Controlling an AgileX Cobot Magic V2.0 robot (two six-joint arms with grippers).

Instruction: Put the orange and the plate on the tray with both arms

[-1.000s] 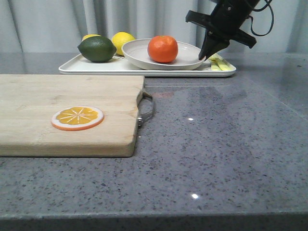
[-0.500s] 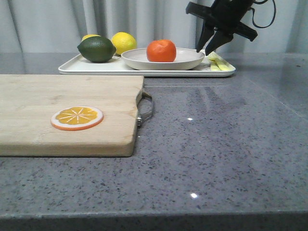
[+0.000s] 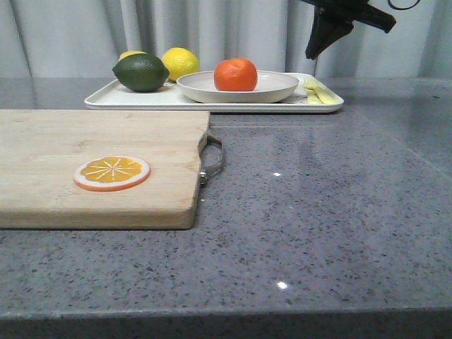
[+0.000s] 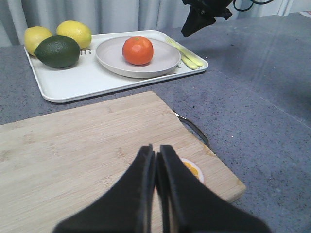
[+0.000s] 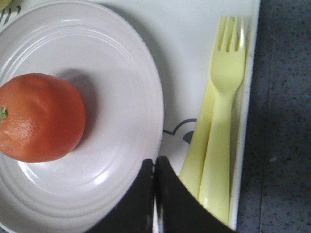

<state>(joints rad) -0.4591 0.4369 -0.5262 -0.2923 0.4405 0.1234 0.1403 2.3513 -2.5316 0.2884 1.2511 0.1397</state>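
While orange (image 3: 236, 74) sits on plate (image 3: 275, 88), R end effector (image 3: 321, 46) hangs above tray (image 3: 141, 101), fingers closed, empty.

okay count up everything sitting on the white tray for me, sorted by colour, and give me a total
On the tray:
Yellow: 4 (two lemons, a fork and a second utensil partly under it)
Green: 1 (lime)
Orange: 1 (orange, sitting in the plate)
Off-white: 1 (plate)
Total: 7
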